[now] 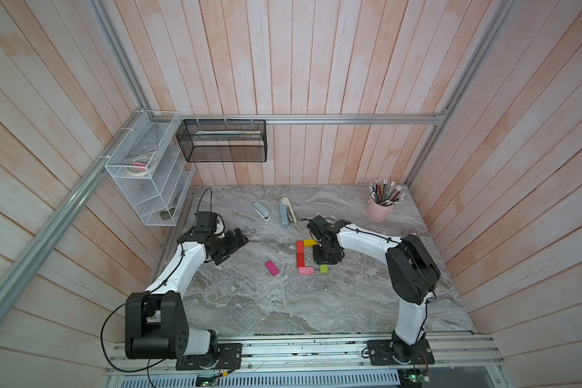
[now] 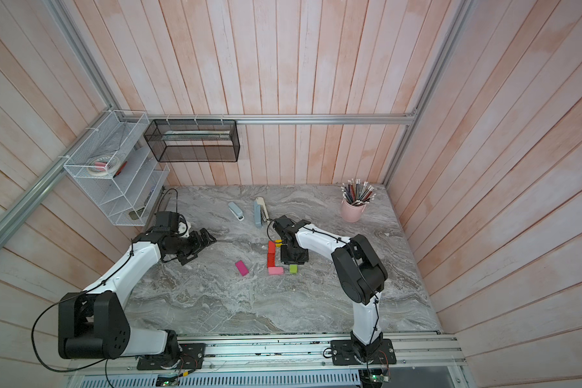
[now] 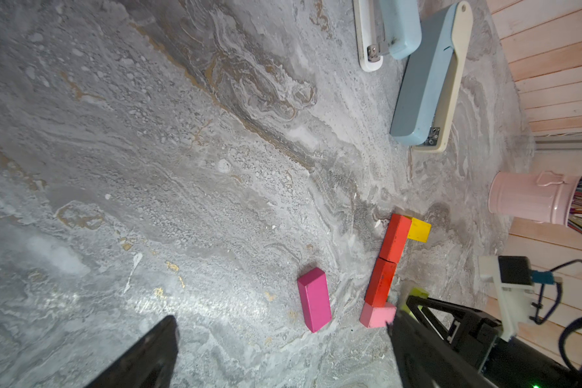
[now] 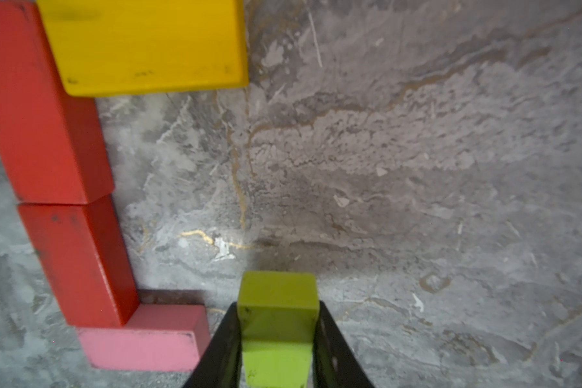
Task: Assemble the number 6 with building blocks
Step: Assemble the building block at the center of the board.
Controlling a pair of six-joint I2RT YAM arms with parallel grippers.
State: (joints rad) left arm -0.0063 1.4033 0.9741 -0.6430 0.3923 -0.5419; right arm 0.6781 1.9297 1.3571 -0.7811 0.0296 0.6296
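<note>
Two red blocks [image 1: 300, 247] [image 1: 300, 260] lie end to end in a column on the marble table. A yellow block [image 1: 309, 242] juts right from the column's far end, and a light pink block [image 1: 305, 270] juts right from its near end. My right gripper [image 4: 278, 309] is shut on the lime green block [image 4: 278, 292], which sits just right of the pink one [image 4: 142, 339] with a small gap between them. A magenta block [image 1: 272, 268] lies alone, left of the column. Well to its left, my left gripper [image 1: 236, 244] hovers open and holds nothing.
Two staplers [image 1: 261, 211] [image 1: 287, 211] lie behind the blocks. A pink pencil cup [image 1: 379, 208] stands at the back right corner. A white wire rack [image 1: 148, 174] and a black mesh basket [image 1: 222, 141] hang on the walls at the back left.
</note>
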